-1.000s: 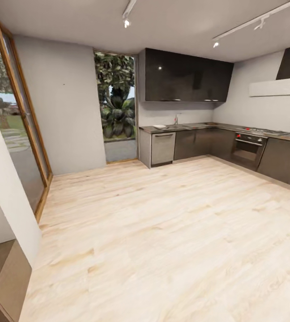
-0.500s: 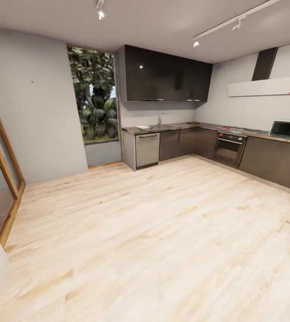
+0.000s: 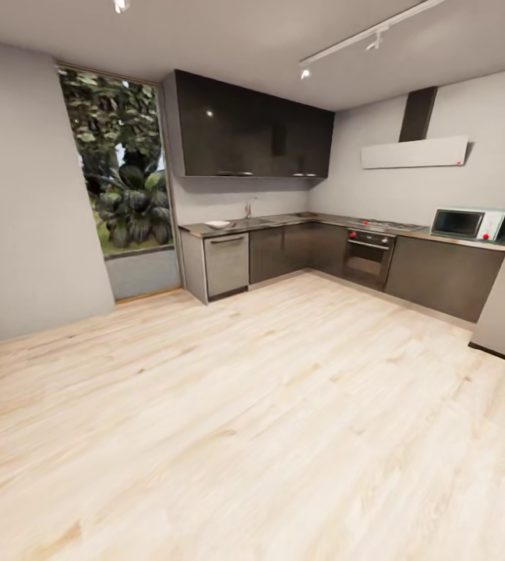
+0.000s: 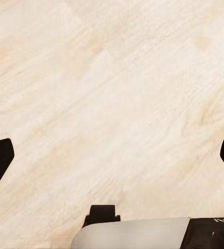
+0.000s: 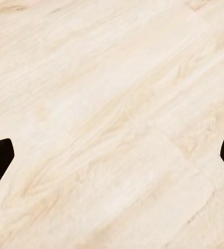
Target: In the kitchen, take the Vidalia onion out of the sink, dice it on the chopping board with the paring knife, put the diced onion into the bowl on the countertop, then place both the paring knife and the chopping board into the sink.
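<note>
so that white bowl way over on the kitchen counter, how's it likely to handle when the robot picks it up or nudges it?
The bowl looks shallow and wide, so it probably won't tip or roll. It sits on a smooth grey countertop, so a nudge would likely slide it. It seems rigid, perhaps ceramic and breakable, but it is too small from here to be sure.

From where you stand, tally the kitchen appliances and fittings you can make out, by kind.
Oven: 1
Microwave: 1
Dishwasher: 1
Extractor hood: 1
Tap: 1
White bowl: 1
Total: 6
</note>
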You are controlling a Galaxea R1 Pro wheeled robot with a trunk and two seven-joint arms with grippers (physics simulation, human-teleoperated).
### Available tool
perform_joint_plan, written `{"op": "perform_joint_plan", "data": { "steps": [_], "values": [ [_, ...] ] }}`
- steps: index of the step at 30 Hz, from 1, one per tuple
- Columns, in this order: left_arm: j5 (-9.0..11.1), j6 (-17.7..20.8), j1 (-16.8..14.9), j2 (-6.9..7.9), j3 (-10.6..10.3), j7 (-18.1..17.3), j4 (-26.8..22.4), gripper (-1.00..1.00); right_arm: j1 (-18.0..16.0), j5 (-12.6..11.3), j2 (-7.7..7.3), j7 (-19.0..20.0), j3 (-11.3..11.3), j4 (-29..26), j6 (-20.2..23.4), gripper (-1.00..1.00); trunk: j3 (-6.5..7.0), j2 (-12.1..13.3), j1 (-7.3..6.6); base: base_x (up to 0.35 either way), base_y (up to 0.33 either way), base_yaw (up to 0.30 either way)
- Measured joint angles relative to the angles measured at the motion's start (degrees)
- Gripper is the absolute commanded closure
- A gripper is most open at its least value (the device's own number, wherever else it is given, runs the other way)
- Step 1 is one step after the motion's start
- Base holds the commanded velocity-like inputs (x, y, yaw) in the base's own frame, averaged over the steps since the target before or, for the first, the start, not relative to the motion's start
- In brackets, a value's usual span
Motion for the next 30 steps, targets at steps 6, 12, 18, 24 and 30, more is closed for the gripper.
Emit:
{"op": "perform_joint_plan", "data": {
  "steps": [6,12,18,24,30],
  "values": [
    [0.0,0.0,0.0,0.0,0.0,0.0,0.0,-1.0,0.0,0.0,0.01,0.0,0.0,0.0,0.0,-1.0,0.0,0.0,0.0,0.344,0.0,-0.227],
    [0.0,-0.02,0.0,0.0,-0.04,0.0,0.01,-1.0,-0.01,0.0,0.03,0.0,0.0,0.01,-0.01,-1.0,0.0,0.0,0.0,0.344,0.0,-0.089],
    [0.0,-0.02,0.0,0.0,-0.06,0.0,0.01,-1.0,-0.01,0.0,0.04,0.0,0.0,0.02,-0.01,-1.0,0.0,0.0,0.0,0.344,0.0,-0.008],
    [0.0,-0.02,0.0,0.0,-0.08,0.0,0.01,-1.0,-0.02,0.0,0.03,0.0,0.0,0.02,-0.01,-1.0,0.0,0.0,0.0,0.344,0.0,-0.001],
    [-0.03,-0.02,0.0,0.0,-0.08,0.0,0.01,-1.0,-0.02,0.0,0.06,0.0,0.0,0.02,-0.01,-1.0,0.0,0.0,0.0,0.344,0.0,0.0]
  ]
}}
